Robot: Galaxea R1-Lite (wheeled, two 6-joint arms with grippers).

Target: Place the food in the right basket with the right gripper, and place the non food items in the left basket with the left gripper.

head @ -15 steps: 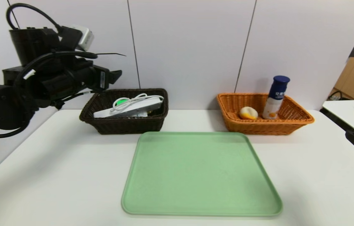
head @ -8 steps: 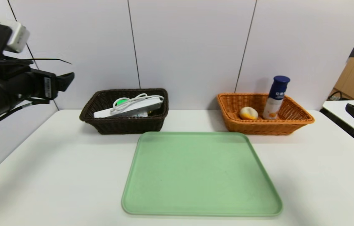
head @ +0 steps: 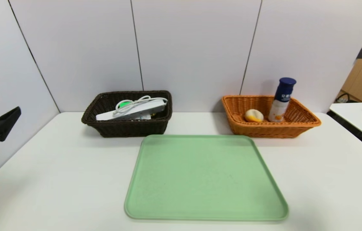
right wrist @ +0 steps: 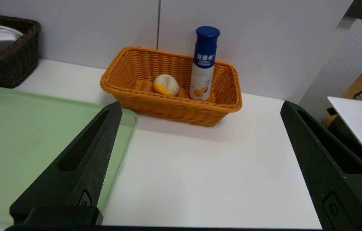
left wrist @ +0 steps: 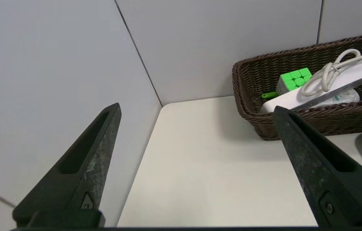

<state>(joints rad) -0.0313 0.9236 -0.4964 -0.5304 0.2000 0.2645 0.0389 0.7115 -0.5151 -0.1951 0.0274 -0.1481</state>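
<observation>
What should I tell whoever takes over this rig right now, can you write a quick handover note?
Left gripper: open, empty, off the table's left edge.
Right gripper: open, empty, short of the orange-tan basket.
Bottle and bun are in that basket.
Power strip and puzzle cube lie in the dark brown basket; other items there are mostly hidden.
Green tray holds nothing.
Sorting looks done; nothing visibly left.

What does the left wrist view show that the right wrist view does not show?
Only the left wrist view: the green puzzle cube, a green handle beside it, the power strip's coiled cord, and the left gripper with its fingers open.
Only the right wrist view: the orange basket holding the bun and the upright bottle, and the open right gripper.
Both: the dark brown basket, the power strip, the green tray, the white table.
</observation>
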